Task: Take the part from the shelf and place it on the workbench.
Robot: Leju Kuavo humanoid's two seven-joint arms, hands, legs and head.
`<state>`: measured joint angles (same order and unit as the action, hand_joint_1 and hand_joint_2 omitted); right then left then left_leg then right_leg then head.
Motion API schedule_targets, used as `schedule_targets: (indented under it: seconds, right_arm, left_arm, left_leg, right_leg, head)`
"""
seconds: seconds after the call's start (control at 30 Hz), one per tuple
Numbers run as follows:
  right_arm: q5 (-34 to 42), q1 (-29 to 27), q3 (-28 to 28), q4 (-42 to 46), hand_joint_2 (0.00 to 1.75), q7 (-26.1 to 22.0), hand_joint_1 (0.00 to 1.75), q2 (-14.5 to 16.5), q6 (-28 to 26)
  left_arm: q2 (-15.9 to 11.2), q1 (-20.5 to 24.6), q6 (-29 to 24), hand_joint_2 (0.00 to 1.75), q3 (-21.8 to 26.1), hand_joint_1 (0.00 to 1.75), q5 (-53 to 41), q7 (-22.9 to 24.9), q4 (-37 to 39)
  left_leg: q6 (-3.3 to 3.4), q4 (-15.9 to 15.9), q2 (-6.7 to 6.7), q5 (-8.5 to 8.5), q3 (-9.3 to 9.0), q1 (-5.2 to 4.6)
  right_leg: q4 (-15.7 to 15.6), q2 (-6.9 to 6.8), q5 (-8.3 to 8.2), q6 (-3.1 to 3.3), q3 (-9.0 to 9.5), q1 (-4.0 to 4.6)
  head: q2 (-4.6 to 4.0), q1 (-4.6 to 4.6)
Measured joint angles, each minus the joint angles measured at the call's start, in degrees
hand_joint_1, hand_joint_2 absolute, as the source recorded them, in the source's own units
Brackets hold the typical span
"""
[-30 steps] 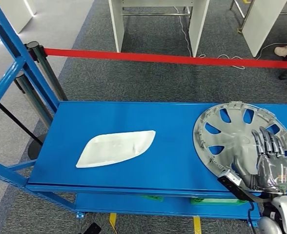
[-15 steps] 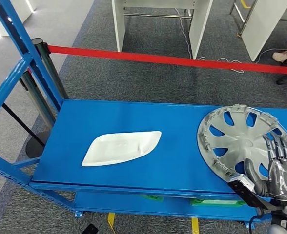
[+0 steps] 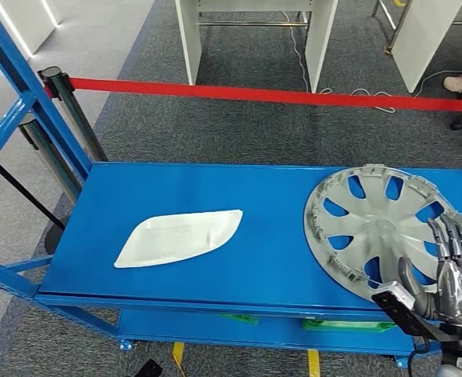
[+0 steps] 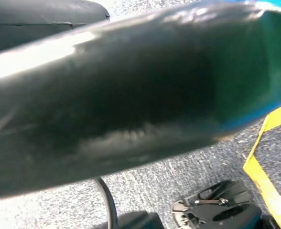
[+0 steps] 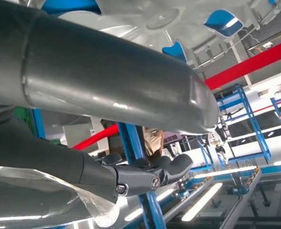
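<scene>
One right hand (image 3: 454,275) hovers open over the near right edge of the silver wheel cover (image 3: 377,228), thumb and fingers both above it. The cover lies on the blue shelf (image 3: 276,236); a white part (image 3: 178,237) sits left.

We see silver hubcap (image 3: 378,229) lying flat at right end of blue shelf (image 3: 264,204), spoked, blue showing through its openings, clips round rim. Its near right edge lies under right robot hand (image 3: 454,275). White elongated part (image 3: 178,237) lies flat, well apart, toward shelf's left.
</scene>
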<state>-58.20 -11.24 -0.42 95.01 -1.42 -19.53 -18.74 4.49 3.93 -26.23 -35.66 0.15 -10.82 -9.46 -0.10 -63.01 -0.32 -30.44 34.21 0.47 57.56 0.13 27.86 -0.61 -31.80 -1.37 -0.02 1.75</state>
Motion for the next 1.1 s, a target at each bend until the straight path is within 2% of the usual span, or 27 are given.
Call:
schedule_targets:
  seconds: [0.07,0.1,0.13,0.17,0.23,0.27,0.3,0.33,0.4,0.47,0.53,0.6,0.63,0.67,0.7,0.73,0.77,0.8,0.83,0.9,0.97,1.03,1.1]
  right_arm:
    - [0.8,-0.1,0.0,0.0,0.0,-0.3,0.0,0.0,0.7]
    - [1.6,-0.2,0.0,0.0,0.0,-0.6,0.0,0.1,1.4]
    - [2.7,-0.5,0.1,0.0,0.0,-1.1,0.0,0.1,2.3]
    - [3.8,-0.8,0.1,0.0,0.0,-1.7,0.0,0.1,3.2]
    - [6.0,-1.3,0.4,-0.1,0.0,-2.7,0.0,0.3,5.0]
    - [7.3,-1.6,0.5,-0.1,0.0,-3.1,0.0,0.3,6.2]
    - [8.8,-1.9,0.6,-0.2,0.0,-3.4,0.0,0.4,7.7]
    - [10.4,-2.2,0.7,-0.3,0.0,-3.7,0.0,0.4,9.3]
    - [13.3,-3.0,1.1,-0.4,0.0,-4.0,0.0,0.3,12.0]
    - [15.3,-3.8,1.5,-0.6,0.87,-4.4,0.0,-0.3,14.0]
    - [17.0,-4.6,1.8,-0.9,1.75,-4.8,0.0,-1.2,16.0]
    - [18.6,-5.3,2.4,-1.3,1.75,-5.3,0.0,-2.3,18.6]
    - [19.3,-5.6,2.9,-1.6,1.75,-5.6,0.0,-3.0,19.9]
    - [19.9,-5.8,3.3,-1.9,1.75,-5.8,0.0,-3.7,20.8]
    - [20.3,-5.9,3.7,-2.1,1.75,-5.9,0.0,-4.4,21.3]
    - [20.5,-5.9,4.0,-2.3,1.75,-5.9,0.0,-4.9,21.5]
    - [20.6,-5.7,4.4,-2.5,1.75,-5.9,0.0,-5.3,21.6]
    - [20.6,-5.5,4.8,-2.7,1.75,-5.8,0.0,-5.7,21.6]
    - [20.5,-5.3,5.3,-2.9,1.75,-5.7,0.0,-6.0,21.6]
    - [20.3,-4.7,6.4,-3.3,1.75,-5.4,0.0,-6.5,21.4]
    - [20.2,-3.9,7.5,-3.8,1.75,-5.1,0.0,-6.9,21.4]
    - [20.1,-2.7,8.7,-4.5,1.75,-4.4,0.0,-7.5,21.5]
    - [19.8,-1.7,10.1,-5.2,1.75,-3.2,0.0,-8.3,21.4]
  left_arm:
    - [0.0,0.0,0.0,0.0,0.0,0.0,0.0,0.0,0.0]
    - [0.0,-0.1,0.1,0.0,0.0,0.0,0.0,0.0,0.0]
    - [0.0,-0.1,0.2,0.0,0.0,0.0,0.0,0.1,0.0]
    - [0.0,-0.1,0.3,0.0,0.0,0.0,0.0,0.2,0.0]
    - [0.0,-0.1,0.4,0.0,0.0,0.0,0.0,0.3,0.0]
    - [-0.1,0.0,0.5,0.0,0.0,0.0,-0.1,0.4,0.0]
    - [-0.1,0.1,0.5,0.0,0.0,0.0,-0.1,0.4,0.0]
    - [-0.1,0.2,0.5,0.0,0.0,0.0,-0.1,0.4,0.0]
    - [-0.1,0.3,0.6,0.0,0.0,0.0,-0.2,0.4,0.0]
    - [-0.2,0.4,0.8,0.0,0.0,0.0,-0.4,0.6,0.0]
    - [-0.2,0.5,1.0,0.0,0.0,0.0,-0.7,0.9,0.0]
    - [-0.1,0.6,1.3,0.0,0.0,0.0,-1.1,1.4,0.0]
    - [-0.1,0.6,1.4,0.0,0.0,0.0,-1.2,1.6,0.0]
    - [-0.1,0.7,1.5,0.0,0.0,0.0,-1.4,1.7,0.0]
    - [-0.1,0.7,1.5,0.0,0.0,0.0,-1.5,1.8,0.0]
    - [-0.1,0.8,1.6,0.0,0.0,0.0,-1.6,1.9,0.0]
    - [-0.1,0.9,1.6,0.0,0.0,0.0,-1.7,1.9,0.0]
    - [-0.1,1.0,1.6,0.0,0.0,0.0,-1.8,2.0,0.0]
    - [-0.1,1.1,1.6,0.0,0.0,0.0,-1.8,2.2,0.0]
    - [-0.1,1.2,1.7,0.0,-0.1,0.0,-1.9,2.5,0.0]
    - [-0.1,1.3,1.8,0.0,-0.1,0.0,-1.9,2.7,0.0]
    - [-0.1,1.4,1.9,0.0,-0.1,0.0,-1.9,2.8,0.0]
    - [-0.1,1.4,2.0,0.0,-0.1,0.0,-1.9,3.0,0.0]
  left_leg:
    - [-0.14,-7.9,0.02,-3.68,3.55,0.0]
    - [-0.09,-11.0,0.02,-4.63,4.98,-0.01]
    - [0.06,-12.2,0.02,-4.45,5.55,-0.03]
    - [0.32,-10.9,0.02,-3.08,5.0,-0.08]
    - [1.27,-3.5,0.02,1.06,1.63,-0.38]
    - [1.73,0.3,0.03,2.47,-0.07,-0.54]
    - [2.02,2.8,0.04,3.14,-1.17,-0.7]
    - [2.16,4.0,0.04,3.13,-1.6,-0.82]
    - [2.16,4.6,0.0,3.14,-1.66,-0.79]
    - [2.46,5.2,0.01,3.47,-1.89,-0.49]
    - [2.74,5.6,0.07,3.65,-2.0,-0.27]
    - [2.85,5.6,0.12,3.61,-1.94,-0.26]
    - [2.85,5.5,0.15,3.58,-1.95,-0.24]
    - [2.8,5.5,0.15,3.54,-1.98,-0.19]
    - [2.67,5.4,0.15,3.46,-2.06,-0.12]
    - [2.44,5.3,0.14,3.31,-2.13,-0.08]
    - [2.13,5.1,0.11,3.11,-2.12,-0.13]
    - [1.78,4.8,0.09,2.98,-2.08,-0.2]
    - [1.46,4.7,0.07,2.91,-2.02,-0.29]
    - [0.94,4.6,0.07,2.94,-2.06,-0.25]
    - [0.42,3.6,0.09,1.99,-1.87,-0.07]
    - [0.03,-1.6,0.12,-1.1,0.28,0.03]
    - [-0.08,-9.3,0.12,-4.46,3.71,0.06]
  right_leg:
    - [0.0,-0.12,0.08,0.4,0.0,0.18]
    - [0.0,-0.15,0.11,0.49,0.02,0.31]
    - [0.0,-0.15,0.14,0.55,0.07,0.45]
    - [0.0,-0.13,0.18,0.59,0.17,0.59]
    - [0.0,-0.09,0.28,0.61,0.42,0.83]
    - [0.1,-0.06,0.35,0.53,0.43,0.99]
    - [0.2,-0.06,0.39,0.37,0.34,1.08]
    - [0.2,-0.1,0.39,0.14,0.21,1.09]
    - [0.1,-0.16,0.37,-0.47,0.07,1.06]
    - [1.3,-0.14,1.44,-1.13,-0.67,0.96]
    - [7.0,-0.11,4.6,-1.77,-3.51,0.77]
    - [14.4,-0.11,7.54,-2.31,-7.19,0.58]
    - [16.1,-0.12,7.6,-2.55,-8.12,0.46]
    - [15.5,-0.14,6.52,-2.73,-7.96,0.31]
    - [12.6,-0.18,4.51,-2.89,-6.62,0.12]
    - [8.3,-0.22,2.44,-3.07,-4.59,-0.09]
    - [4.4,-0.17,1.07,-3.04,-2.54,-0.11]
    - [1.6,-0.08,0.3,-2.79,-1.06,-0.12]
    - [0.4,0.05,0.24,-2.45,-0.33,-0.04]
    - [0.4,0.26,0.31,-1.54,-0.17,0.17]
    - [0.2,0.26,0.21,-0.74,0.03,0.13]
    - [0.1,0.18,0.14,0.0,0.16,0.06]
    - [0.1,0.17,0.14,0.32,0.12,0.2]
  head:
    - [0.0,0.08]
    - [0.0,0.07]
    - [0.0,0.08]
    - [0.0,0.07]
    - [0.0,0.05]
    - [0.0,0.03]
    - [0.0,0.04]
    - [0.0,0.02]
    - [0.01,0.04]
    - [0.01,-0.08]
    - [0.01,-0.21]
    - [0.0,-0.22]
    - [0.0,-0.22]
    - [0.0,-0.22]
    - [0.0,-0.22]
    - [0.0,-0.22]
    - [0.0,-0.28]
    - [0.0,-0.28]
    - [0.0,-0.27]
    - [0.0,-0.21]
    - [0.0,-0.13]
    - [0.0,0.06]
    - [0.0,0.16]
